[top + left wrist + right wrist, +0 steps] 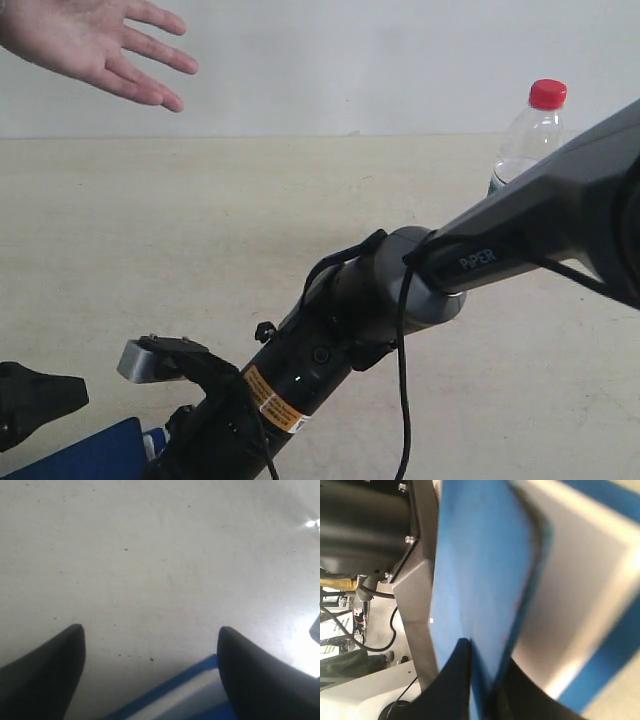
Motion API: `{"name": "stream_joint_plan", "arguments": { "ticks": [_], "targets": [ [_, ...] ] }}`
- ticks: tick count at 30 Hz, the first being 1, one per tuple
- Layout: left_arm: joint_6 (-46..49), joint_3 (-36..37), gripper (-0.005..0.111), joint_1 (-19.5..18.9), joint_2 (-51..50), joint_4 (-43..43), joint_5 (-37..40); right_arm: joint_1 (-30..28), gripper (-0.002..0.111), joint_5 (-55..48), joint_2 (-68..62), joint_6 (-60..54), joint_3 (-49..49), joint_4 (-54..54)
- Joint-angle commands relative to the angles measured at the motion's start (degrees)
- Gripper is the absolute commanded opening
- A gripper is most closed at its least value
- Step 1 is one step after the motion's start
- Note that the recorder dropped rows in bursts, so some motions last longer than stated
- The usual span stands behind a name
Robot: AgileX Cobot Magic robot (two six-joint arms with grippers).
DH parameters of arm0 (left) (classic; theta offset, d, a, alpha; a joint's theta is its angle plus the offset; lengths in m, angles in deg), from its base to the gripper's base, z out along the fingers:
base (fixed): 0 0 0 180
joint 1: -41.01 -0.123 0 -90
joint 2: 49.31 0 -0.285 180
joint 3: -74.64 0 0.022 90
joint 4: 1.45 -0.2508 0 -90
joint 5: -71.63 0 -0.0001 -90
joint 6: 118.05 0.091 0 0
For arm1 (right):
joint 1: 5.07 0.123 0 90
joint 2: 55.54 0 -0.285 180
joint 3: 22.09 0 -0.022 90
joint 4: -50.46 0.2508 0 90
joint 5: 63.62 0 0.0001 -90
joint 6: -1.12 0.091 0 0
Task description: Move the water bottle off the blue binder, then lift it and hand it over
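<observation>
The water bottle (530, 130), clear with a red cap, stands upright on the table at the far right, its lower half hidden behind my right arm (330, 340). That arm reaches across to the lower left. In the right wrist view my right gripper (487, 680) is shut on the edge of the blue binder (480, 570), whose cover is raised and fills the picture. Only a blue corner of the binder (90, 450) shows in the exterior view. My left gripper (150, 630) is open over bare table, with a binder corner (170, 692) just below its fingers.
A person's open hand (100, 45) hovers palm-up at the top left, above the table. The beige tabletop (250, 200) stretches between hand and bottle. A black part of the left arm (35, 398) sits at the lower left edge.
</observation>
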Motion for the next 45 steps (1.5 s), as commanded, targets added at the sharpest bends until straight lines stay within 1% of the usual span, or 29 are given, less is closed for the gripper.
{"name": "stream_joint_plan", "arguments": {
  "ticks": [1, 7, 11, 15, 18, 20, 23, 28, 31, 33, 34, 36, 38, 42, 45],
  "targets": [
    [2.2, -0.3, 0.068, 0.0, 0.5, 0.7, -1.5, -4.1, 0.0, -3.2, 1.1, -0.1, -0.1, -0.6],
    [2.2, -0.3, 0.068, 0.0, 0.5, 0.7, -1.2, -12.3, 0.0, 0.3, 2.3, -0.1, -0.1, 0.7],
    [3.1, -0.3, 0.068, 0.0, 0.5, 0.7, -0.3, -14.9, 0.0, 1.4, 2.3, -0.1, -0.1, 0.3],
    [4.1, -0.3, 0.068, 0.0, 0.5, 0.7, -0.9, -15.0, 0.0, 4.0, 2.3, -2.3, -0.1, 0.7],
    [4.7, -0.3, 0.068, 0.0, 0.0, 0.7, -1.3, -15.0, 0.0, 9.5, 2.3, -8.6, -0.1, 3.3],
    [5.4, -0.3, 0.068, 0.0, -1.1, 0.7, 0.8, -15.0, 0.0, 12.5, 2.3, -12.1, -0.1, 5.9],
    [8.3, -0.3, 0.068, 0.0, -3.4, 0.7, 4.3, -15.0, 0.0, 12.5, 2.4, -13.5, -0.1, 7.8],
    [10.4, -0.3, 0.068, 0.0, -7.7, 0.7, 4.3, -15.0, 0.0, 12.5, 2.9, -13.6, -0.1, 6.9],
    [13.2, -0.5, 0.068, 0.0, -9.8, 0.7, 8.7, -15.0, 0.0, 12.5, 2.9, -13.6, -0.1, 6.9],
    [17.0, -1.0, 0.064, 0.0, -10.8, 0.7, 15.9, -15.0, 0.0, 12.5, 2.9, -13.6, -0.1, 6.9],
    [19.6, -1.4, 0.061, 0.0, -11.4, 0.7, 21.3, -15.0, 0.0, 12.5, 2.9, -13.6, -0.1, 6.9],
    [23.8, -2.3, 0.05, 0.0, -12.8, 0.7, 31.6, -15.0, 0.0, 12.5, 2.9, -13.6, -0.1, 6.9],
    [25.6, -3.1, 0.039, 0.0, -14.2, 0.7, 37.1, -15.0, 0.0, 12.5, 2.9, -13.5, -0.1, 6.7],
    [25.8, -4.0, 0.02, 0.0, -17.4, 0.7, 37.1, -15.0, 0.0, 12.5, 2.9, -13.1, -0.1, 5.2],
    [27.2, -4.1, 0.009, 0.0, -20.1, 0.7, 37.1, -15.0, 0.0, 12.5, 2.9, -13.1, -0.1, 4.2]
  ]
}}
